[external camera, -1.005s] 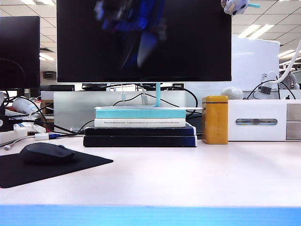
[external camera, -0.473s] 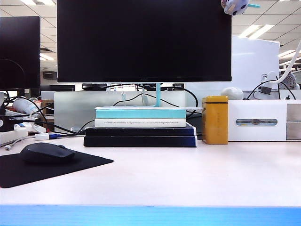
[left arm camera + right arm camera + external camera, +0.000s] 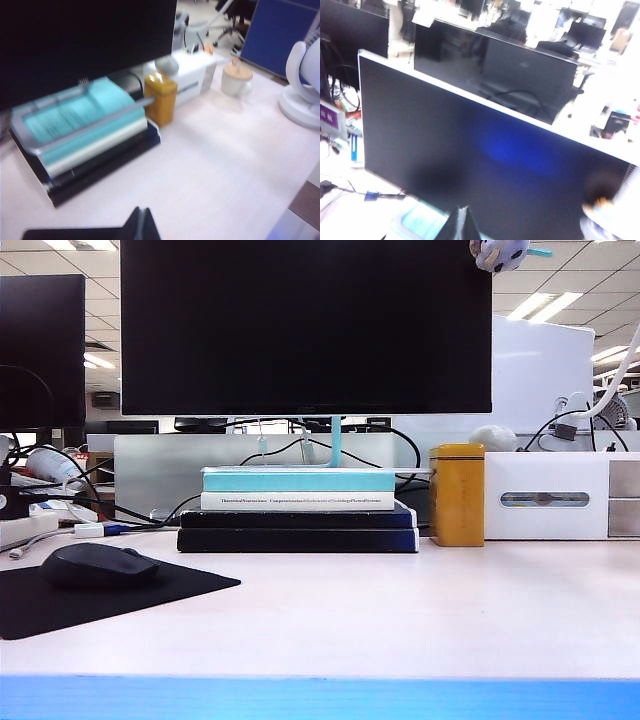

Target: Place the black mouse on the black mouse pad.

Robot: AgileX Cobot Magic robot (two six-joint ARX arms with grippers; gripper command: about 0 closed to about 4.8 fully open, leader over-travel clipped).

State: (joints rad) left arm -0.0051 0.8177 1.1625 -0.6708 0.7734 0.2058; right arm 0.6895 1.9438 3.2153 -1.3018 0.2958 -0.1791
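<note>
The exterior view shows the black mouse (image 3: pixel 98 565) resting on the black mouse pad (image 3: pixel 150 590) at the left of the pale desk (image 3: pixel 420 610). Neither arm appears in this view. At the back of the desk stand a large dark monitor (image 3: pixel 305 325), a stack of books (image 3: pixel 298 513) topped by a teal one, a yellow tin (image 3: pixel 458 494) just right of the stack, and a white box (image 3: pixel 560 496) beside the tin.

The left wrist view looks down on the same stack of books (image 3: pixel 85 135), the yellow tin (image 3: pixel 160 97) and the white box (image 3: pixel 190 75). It adds a cup with a wooden lid (image 3: pixel 236 80) and a white fan base (image 3: pixel 302 80), which the exterior view does not show clearly. The left gripper (image 3: pixel 141 226) appears at the frame edge with its fingertips pressed together, holding nothing, above a corner of the black mouse pad (image 3: pixel 70 234). The mouse is outside this view.

The right wrist view faces the monitor screen (image 3: pixel 470 150) and more monitors in the room behind it. The right gripper (image 3: pixel 461 223) is clenched, fingertips meeting, and empty.
</note>
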